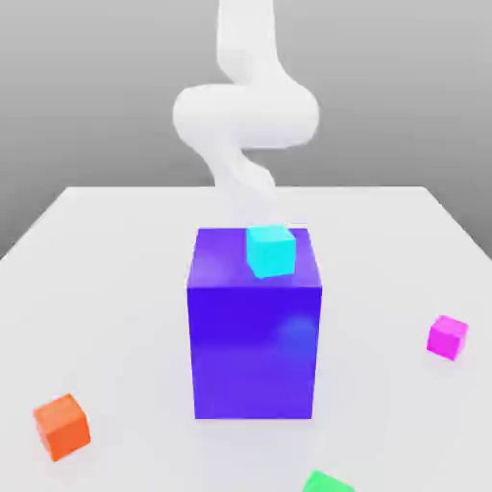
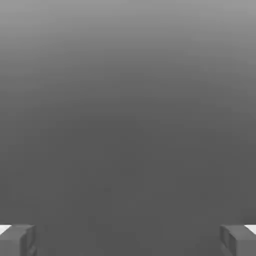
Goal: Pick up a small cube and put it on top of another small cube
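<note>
The small magenta-pink cube [image 1: 448, 336] rests on the white table at the exterior view's right. The small green cube [image 1: 327, 482] lies at the near edge of that view, cut off by the frame. My white arm [image 1: 245, 115] rises behind the big blue-purple block, far from both cubes. In the hand view my gripper [image 2: 128, 240] is open, its two grey fingertips [image 2: 17, 239] set wide apart with nothing between them and plain grey background ahead.
A big blue-purple block [image 1: 255, 336] stands mid-table with a cyan cube [image 1: 270, 250] on its top. An orange cube [image 1: 62, 426] sits at the exterior view's near left. The white table [image 1: 115, 250] stretches around them.
</note>
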Tool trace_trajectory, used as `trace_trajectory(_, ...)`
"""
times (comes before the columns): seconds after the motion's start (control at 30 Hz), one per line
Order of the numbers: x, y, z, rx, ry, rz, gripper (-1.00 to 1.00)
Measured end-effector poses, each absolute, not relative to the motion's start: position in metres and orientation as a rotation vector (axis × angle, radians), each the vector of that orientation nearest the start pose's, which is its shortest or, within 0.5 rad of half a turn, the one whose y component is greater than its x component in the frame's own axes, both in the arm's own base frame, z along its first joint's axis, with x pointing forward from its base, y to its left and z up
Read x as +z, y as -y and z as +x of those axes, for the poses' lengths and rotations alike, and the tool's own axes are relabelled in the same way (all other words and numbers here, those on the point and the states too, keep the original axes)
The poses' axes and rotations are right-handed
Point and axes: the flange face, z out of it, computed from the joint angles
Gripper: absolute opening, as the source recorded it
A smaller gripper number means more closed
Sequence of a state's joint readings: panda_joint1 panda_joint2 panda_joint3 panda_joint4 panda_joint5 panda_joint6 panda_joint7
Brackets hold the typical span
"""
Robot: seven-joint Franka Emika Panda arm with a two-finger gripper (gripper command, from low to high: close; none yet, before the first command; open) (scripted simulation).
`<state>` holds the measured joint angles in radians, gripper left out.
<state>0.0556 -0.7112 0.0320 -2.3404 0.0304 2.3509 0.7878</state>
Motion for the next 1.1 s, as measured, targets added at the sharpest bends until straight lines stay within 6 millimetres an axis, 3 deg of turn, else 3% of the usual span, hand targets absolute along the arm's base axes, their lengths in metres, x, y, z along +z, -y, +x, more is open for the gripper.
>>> trace_trajectory(0.1, 0.601, -0.091, 0.407, -0.772, -0.816, -2.613, 0.00)
trace_trajectory(0.13, 0.601, -0.091, 0.407, -0.772, -0.816, -2.613, 0.00)
trace_trajectory(0.23, 0.527, -0.154, 0.416, -0.620, -0.671, -2.719, 0.00)
trace_trajectory(0.3, 0.477, -0.194, 0.411, -0.522, -0.571, -2.785, 0.00)
trace_trajectory(0.33, 0.477, -0.194, 0.411, -0.522, -0.571, -2.785, 0.00)
trace_trajectory(0.5, 0.351, -0.281, 0.359, -0.290, -0.300, -2.945, 0.00)
trace_trajectory(0.57, 0.306, -0.305, 0.329, -0.208, -0.192, -3.000, 0.00)
trace_trajectory(0.67, 0.246, -0.336, 0.268, -0.098, 0.018, -3.073, 0.00)
trace_trajectory(0.73, 0.209, -0.339, 0.236, -0.033, 0.106, -3.118, 0.00)
trace_trajectory(0.77, 0.196, -0.338, 0.230, -0.017, 0.117, -3.128, 0.00)
trace_trajectory(0.93, 0.141, -0.338, 0.225, 0.001, 0.128, -3.137, 0.00)
trace_trajectory(0.97, 0.132, -0.337, 0.224, 0.001, 0.128, -3.138, -1.00)
trace_trajectory(1.1, 0.132, -0.337, 0.224, 0.000, 0.128, -3.137, -1.00)
